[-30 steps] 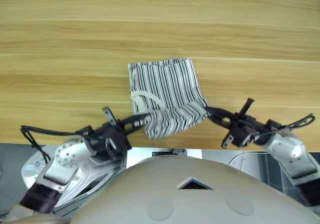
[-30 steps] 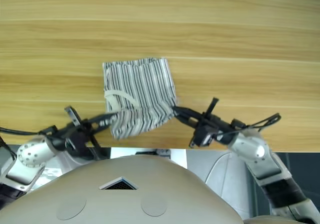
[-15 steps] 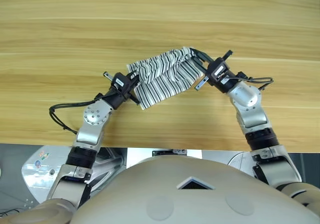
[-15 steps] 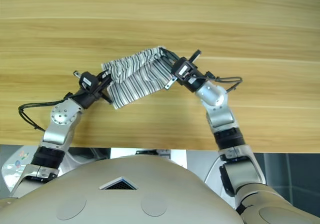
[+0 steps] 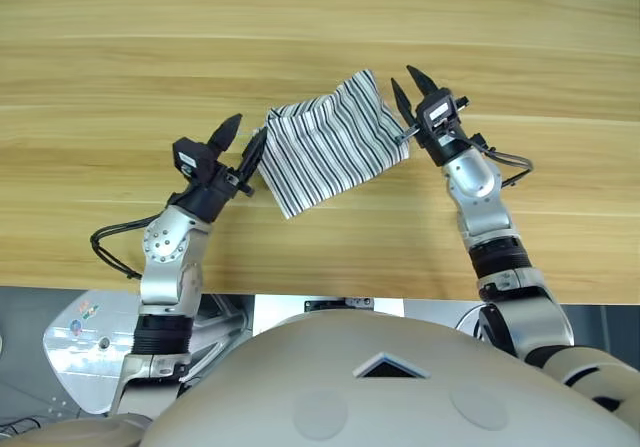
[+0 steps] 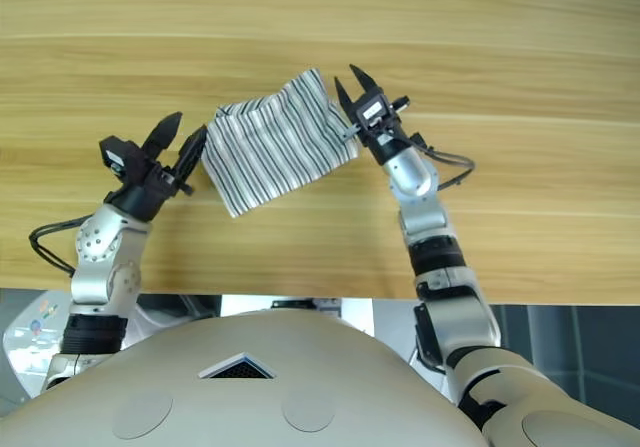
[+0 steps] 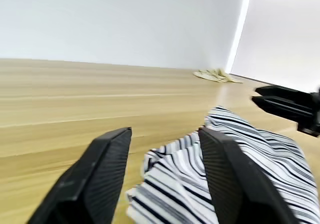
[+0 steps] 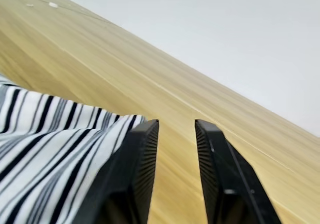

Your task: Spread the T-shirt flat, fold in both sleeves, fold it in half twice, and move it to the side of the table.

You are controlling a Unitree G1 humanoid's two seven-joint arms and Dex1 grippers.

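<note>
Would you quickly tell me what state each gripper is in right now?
Left gripper: open, holding nothing, at the edge of the T-shirt.
Right gripper: open, holding nothing.

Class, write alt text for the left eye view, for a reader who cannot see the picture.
A folded black-and-white striped T-shirt lies on a wooden table, seen from above. The left gripper and the right gripper are both open, one at each side of the shirt, and neither is clamped on it.
</note>
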